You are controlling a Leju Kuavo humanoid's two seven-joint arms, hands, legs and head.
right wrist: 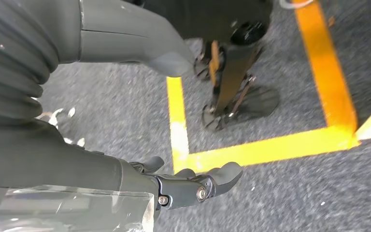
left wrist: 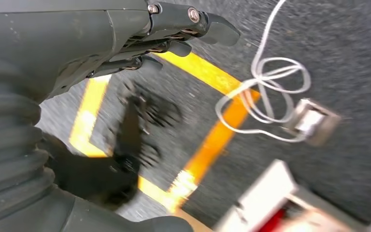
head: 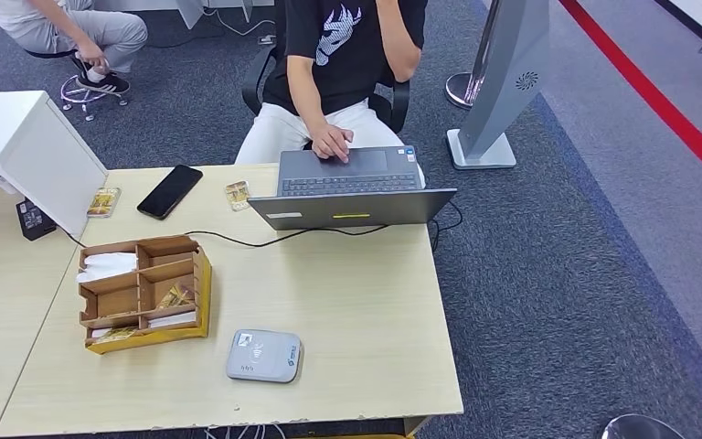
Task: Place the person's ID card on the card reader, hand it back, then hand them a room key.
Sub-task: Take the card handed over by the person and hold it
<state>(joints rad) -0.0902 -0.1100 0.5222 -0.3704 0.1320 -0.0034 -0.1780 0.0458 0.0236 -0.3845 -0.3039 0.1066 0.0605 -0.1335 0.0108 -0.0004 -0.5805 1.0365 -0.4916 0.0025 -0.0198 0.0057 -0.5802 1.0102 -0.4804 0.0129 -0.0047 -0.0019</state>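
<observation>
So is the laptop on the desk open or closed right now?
Open. The laptop has its lid raised toward the camera, its keyboard is exposed, and the seated person's hand rests on the touchpad.

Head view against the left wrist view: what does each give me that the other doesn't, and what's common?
Head view alone: the desk, the card reader, the cardboard organizer, a phone, two cards near it, and the person's hand on the laptop. Left wrist view alone: the left hand, empty, fingers apart, above yellow floor tape and a white cable. Shared: grey carpet.
</observation>
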